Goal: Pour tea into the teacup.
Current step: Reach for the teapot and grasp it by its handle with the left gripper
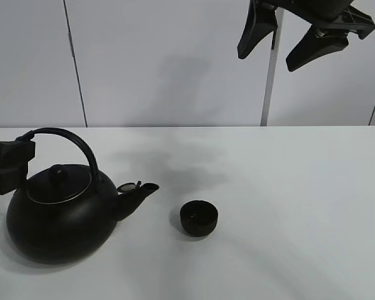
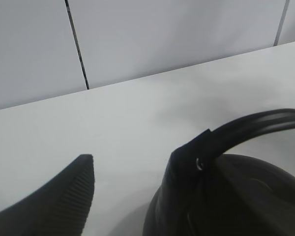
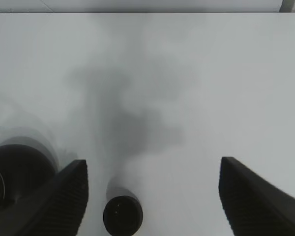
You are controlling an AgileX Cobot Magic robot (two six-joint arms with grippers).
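Note:
The big round black kettle (image 1: 59, 219) stands on the white table at the left, its spout (image 1: 140, 190) pointing right toward the teacup (image 1: 198, 218). The teacup is a small matte black bowl, upright, a short gap from the spout. My left gripper (image 1: 9, 164) is at the left foot of the kettle's arched handle (image 1: 69, 139). In the left wrist view one ribbed finger (image 2: 64, 196) stands apart from the handle (image 2: 255, 125); the other finger is hidden. My right gripper (image 1: 267, 59) is open and empty, high above the table; its wrist view shows the teacup (image 3: 123, 215) below, between the fingers.
The white table (image 1: 300, 206) stretches to the right of the cup. A grey panelled wall (image 1: 175, 62) with a white post (image 1: 270, 94) stands behind. The kettle's body (image 3: 14, 177) shows at the edge of the right wrist view.

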